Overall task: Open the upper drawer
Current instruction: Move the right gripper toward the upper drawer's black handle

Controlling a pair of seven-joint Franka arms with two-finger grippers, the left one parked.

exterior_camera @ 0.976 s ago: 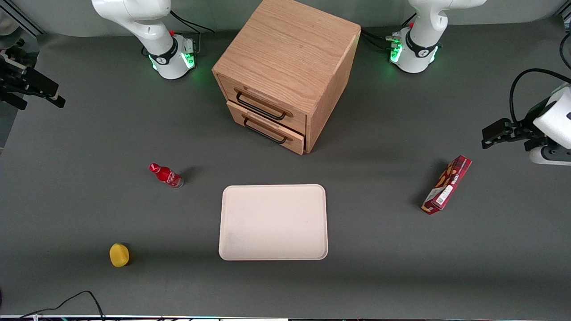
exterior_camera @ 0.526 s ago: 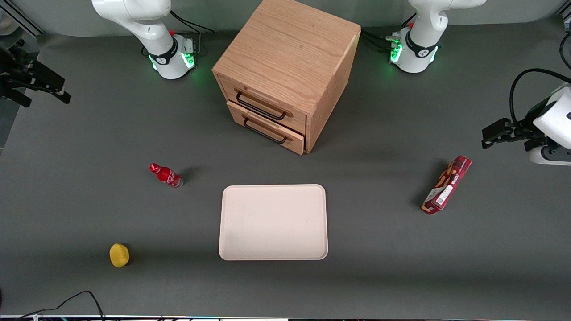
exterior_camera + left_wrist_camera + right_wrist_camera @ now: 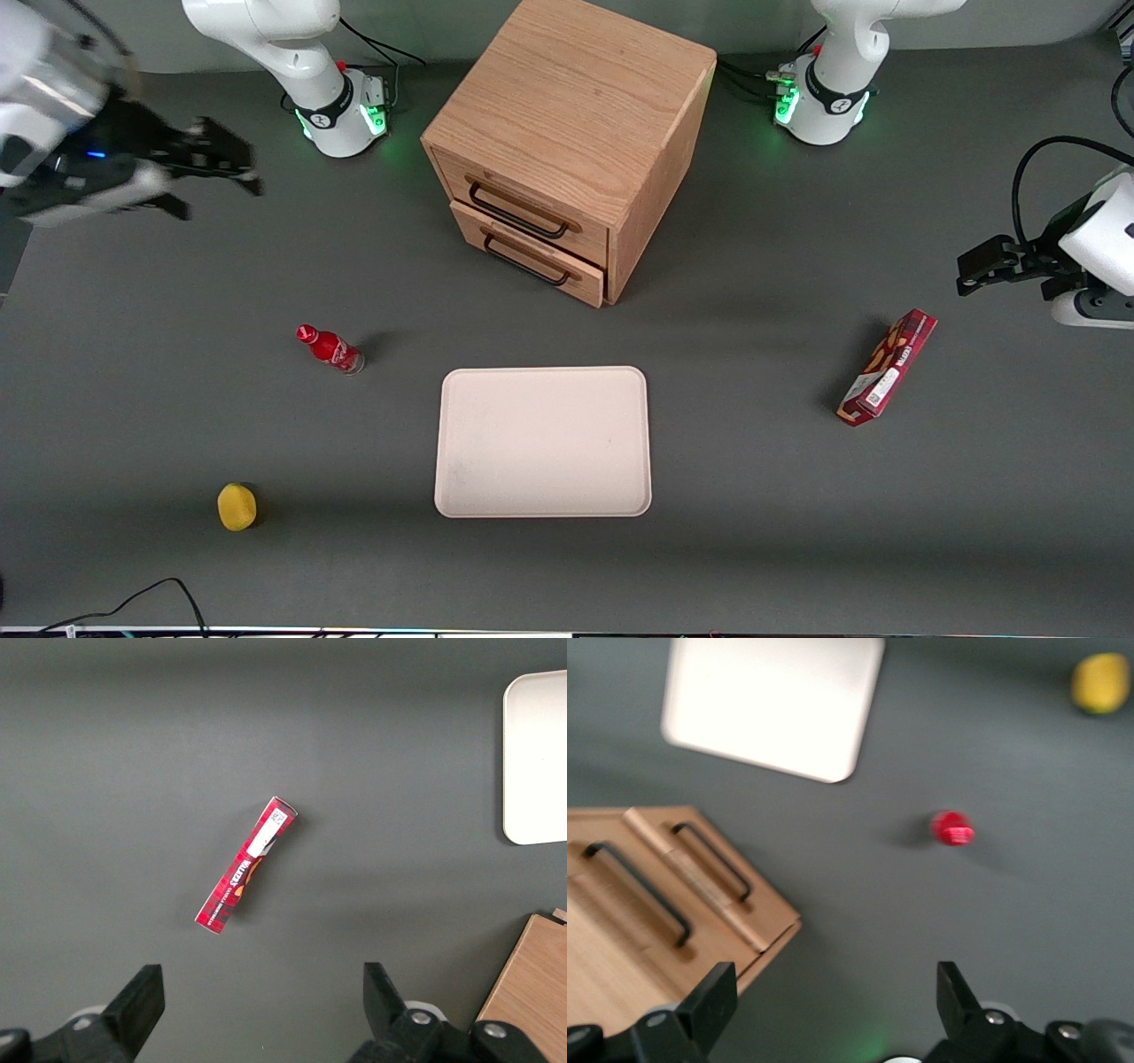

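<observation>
Gray table [image 3: 753, 532]: upper drawer [image 3: 523, 199] shut, end effector [image 3: 217, 168] open, well apart.

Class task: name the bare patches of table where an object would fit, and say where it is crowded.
Bare: between red bottle and gripper, open above the table; between tray and snack box. Tighter: between tray and the cabinet's upper drawer.

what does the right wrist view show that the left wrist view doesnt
Only the right wrist view shows the upper drawer and lower drawer with their black bar handles, the red bottle, the yellow fruit, and the right arm's open pincer, empty above the table near the cabinet. Only the left wrist view shows the red snack box lying on the table. Both show the cream tray, a part of the wooden cabinet and the grey table.
</observation>
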